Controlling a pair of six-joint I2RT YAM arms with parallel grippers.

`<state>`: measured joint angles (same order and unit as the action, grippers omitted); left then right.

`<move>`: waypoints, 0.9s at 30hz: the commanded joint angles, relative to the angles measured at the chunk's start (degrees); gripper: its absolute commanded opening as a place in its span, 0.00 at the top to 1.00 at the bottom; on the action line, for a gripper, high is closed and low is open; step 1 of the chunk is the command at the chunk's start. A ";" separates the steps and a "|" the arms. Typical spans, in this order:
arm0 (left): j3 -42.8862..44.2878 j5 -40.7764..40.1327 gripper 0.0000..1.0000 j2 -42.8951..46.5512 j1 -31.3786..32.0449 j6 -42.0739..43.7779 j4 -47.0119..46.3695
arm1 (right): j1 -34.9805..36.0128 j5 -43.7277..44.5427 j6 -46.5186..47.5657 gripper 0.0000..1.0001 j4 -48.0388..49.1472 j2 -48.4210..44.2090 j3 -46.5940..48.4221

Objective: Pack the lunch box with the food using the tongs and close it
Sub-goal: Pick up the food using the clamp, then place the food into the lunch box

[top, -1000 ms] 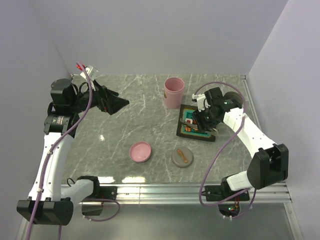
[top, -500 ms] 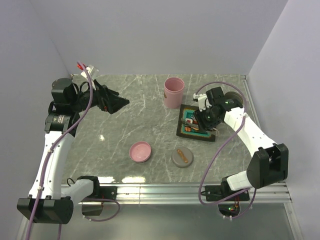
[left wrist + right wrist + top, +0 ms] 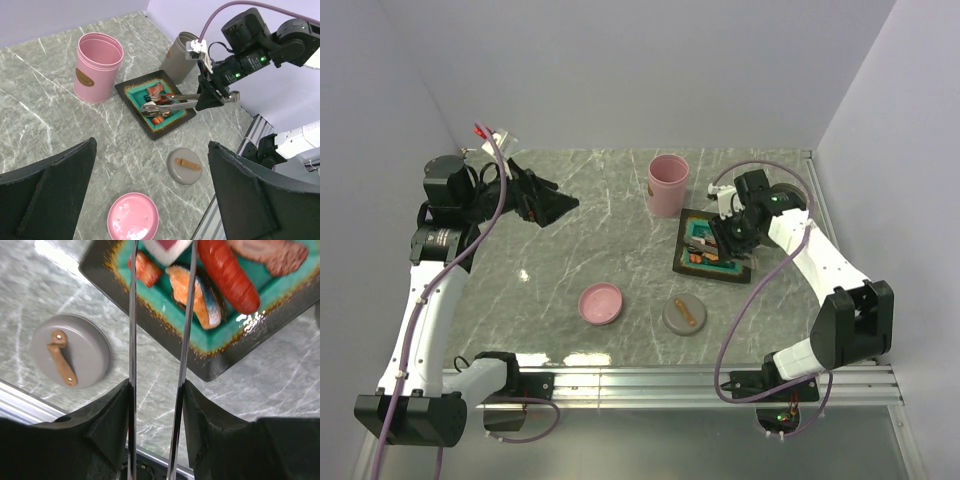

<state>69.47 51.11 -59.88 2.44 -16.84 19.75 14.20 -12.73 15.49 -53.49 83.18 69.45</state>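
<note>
Right gripper point(image 3: 156, 390) clamps tongs point(image 3: 186, 315), arms over food point(image 3: 192, 290) in tray point(image 3: 235, 347); tips cropped here, seen in left wrist view. Top view: tray at 3 o'clock of table point(image 3: 570, 260). Left gripper point(image 3: 558, 207) spread, empty.

Food point(image 3: 230, 275) on tray point(image 3: 136, 111), tongs point(image 3: 131, 340) over it; cup point(image 3: 668, 183) behind-left; handled lid point(image 3: 685, 316) before tray, plain lid point(image 3: 601, 302) leftward.

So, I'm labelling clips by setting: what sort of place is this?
Probably a robot lab test cell: two arms bolted to a metal rail, plain walls boxing in a marble-look tabletop, and toy food on a tray.
</note>
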 commanded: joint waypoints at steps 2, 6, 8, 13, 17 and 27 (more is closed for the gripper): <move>1.54 -0.05 0.00 0.20 -0.24 0.05 -2.26 | -0.40 -3.18 -0.54 0.58 0.15 -0.38 5.43; 2.16 -0.13 0.01 0.11 -0.15 0.67 -1.64 | -0.48 -3.26 -0.63 0.58 -0.73 -1.17 7.36; 1.98 -0.40 0.01 0.29 -0.24 0.67 -1.99 | -0.31 -3.00 -0.72 0.58 -1.00 -1.79 7.54; 2.24 0.04 0.01 0.20 -0.24 0.32 -2.26 | -0.92 -2.30 -0.81 0.59 -1.70 -5.04 8.77; 3.65 -0.22 0.01 -0.41 -0.24 1.28 -0.69 | -1.45 -3.62 -0.28 0.59 -3.72 -6.45 11.14; 4.71 -2.24 0.01 -1.73 -0.15 0.76 0.47 | -1.72 -7.83 -2.12 0.59 -4.77 -2.16 27.81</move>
<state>71.83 49.87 -61.17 2.44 -15.94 20.60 12.84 -17.76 14.52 -59.59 79.07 89.12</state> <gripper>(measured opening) 0.994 0.465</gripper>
